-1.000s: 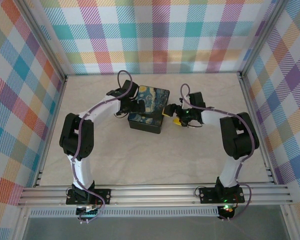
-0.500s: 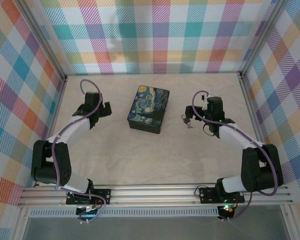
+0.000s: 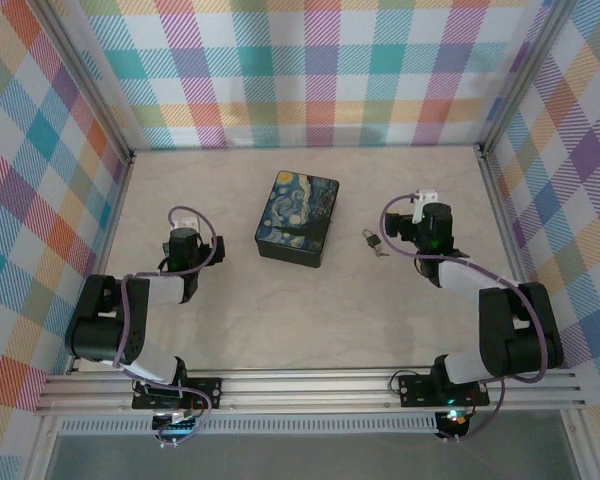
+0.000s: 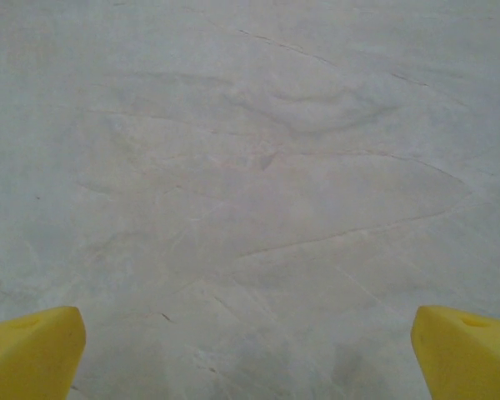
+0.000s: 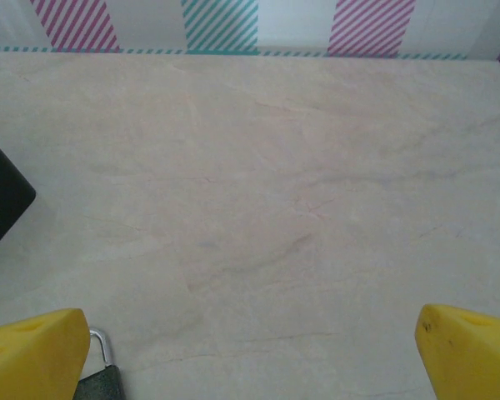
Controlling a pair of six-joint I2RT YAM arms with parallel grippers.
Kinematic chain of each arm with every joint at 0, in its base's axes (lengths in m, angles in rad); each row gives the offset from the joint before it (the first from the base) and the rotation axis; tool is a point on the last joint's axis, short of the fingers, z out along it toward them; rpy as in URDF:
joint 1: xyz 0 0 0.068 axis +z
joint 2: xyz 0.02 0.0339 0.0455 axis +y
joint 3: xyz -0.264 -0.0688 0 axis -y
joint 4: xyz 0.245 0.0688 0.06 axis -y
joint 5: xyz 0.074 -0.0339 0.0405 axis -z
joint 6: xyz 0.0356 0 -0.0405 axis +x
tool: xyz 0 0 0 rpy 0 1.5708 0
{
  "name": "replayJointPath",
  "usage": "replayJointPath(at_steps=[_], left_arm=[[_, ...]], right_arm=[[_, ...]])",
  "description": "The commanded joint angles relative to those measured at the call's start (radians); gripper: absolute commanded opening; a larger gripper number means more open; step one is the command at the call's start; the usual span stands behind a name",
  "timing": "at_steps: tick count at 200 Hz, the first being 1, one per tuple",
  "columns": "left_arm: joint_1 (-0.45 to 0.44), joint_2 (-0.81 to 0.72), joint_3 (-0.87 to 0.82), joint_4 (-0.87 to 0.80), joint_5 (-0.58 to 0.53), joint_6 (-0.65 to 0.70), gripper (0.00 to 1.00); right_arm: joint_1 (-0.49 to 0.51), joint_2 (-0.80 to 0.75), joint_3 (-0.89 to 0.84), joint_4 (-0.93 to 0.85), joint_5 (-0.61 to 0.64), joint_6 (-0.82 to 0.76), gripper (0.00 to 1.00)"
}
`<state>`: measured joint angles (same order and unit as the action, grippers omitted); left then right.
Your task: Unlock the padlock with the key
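Note:
The tiny dark padlock (image 3: 368,237) lies on the table just right of the painted box, with the small key (image 3: 379,251) beside it; whether they touch I cannot tell. My right gripper (image 3: 426,212) hovers right of them, open and holding nothing. In the right wrist view the padlock (image 5: 101,379) with its silver shackle peeks out at the bottom left, next to the left yellow fingertip (image 5: 33,358); the right gripper (image 5: 250,358) spans bare table. My left gripper (image 3: 184,230) is far left of the box, and the left gripper (image 4: 250,358) stands open over bare table.
The dark box with the night-sky lid (image 3: 298,219) sits mid-table; its dark corner (image 5: 0,196) shows at the left of the right wrist view. Plaid walls and an aluminium frame (image 3: 495,190) enclose the table.
Both arms have drawn away from the box, the left one toward the near left and the right one to the right. The padlock and key now lie alone on the table.

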<state>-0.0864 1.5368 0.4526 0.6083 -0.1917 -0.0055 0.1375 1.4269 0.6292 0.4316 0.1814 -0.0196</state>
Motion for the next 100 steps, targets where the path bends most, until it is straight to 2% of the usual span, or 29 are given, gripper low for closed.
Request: replayJointPath(at_steps=[1,9,16,32,49,61,74,83,94,100], left_arm=[[0.016,0.021,-0.029,0.172,0.064,0.021,1.0],[0.016,0.033,-0.041,0.23,0.063,0.022,1.0],[0.016,0.023,-0.032,0.185,0.066,0.022,1.0],[0.016,0.026,-0.032,0.195,0.064,0.024,1.0],[0.016,0.029,-0.033,0.202,0.063,0.025,1.0],[0.014,0.028,-0.032,0.2,0.064,0.024,1.0],[0.014,0.029,-0.033,0.199,0.062,0.026,1.0],[0.013,0.025,-0.034,0.201,0.062,0.025,1.0],[0.014,0.025,-0.035,0.202,0.061,0.027,1.0],[0.014,0.025,-0.035,0.2,0.063,0.026,1.0]], right_arm=[[-0.03,-0.019,-0.042,0.106,-0.059,-0.06,1.0],[-0.043,-0.027,-0.045,0.098,-0.067,-0.048,1.0],[-0.045,-0.034,-0.047,0.083,-0.051,-0.04,1.0],[-0.047,-0.066,-0.072,0.058,-0.05,-0.037,1.0],[-0.075,-0.082,-0.121,0.088,-0.138,-0.015,1.0],[-0.085,-0.043,-0.175,0.177,-0.134,-0.001,1.0],[-0.087,0.054,-0.251,0.418,-0.109,0.009,1.0],[-0.087,0.124,-0.263,0.52,-0.085,0.015,1.0],[-0.093,0.098,-0.258,0.456,-0.111,0.017,1.0],[-0.095,0.113,-0.27,0.511,-0.128,0.011,1.0]])
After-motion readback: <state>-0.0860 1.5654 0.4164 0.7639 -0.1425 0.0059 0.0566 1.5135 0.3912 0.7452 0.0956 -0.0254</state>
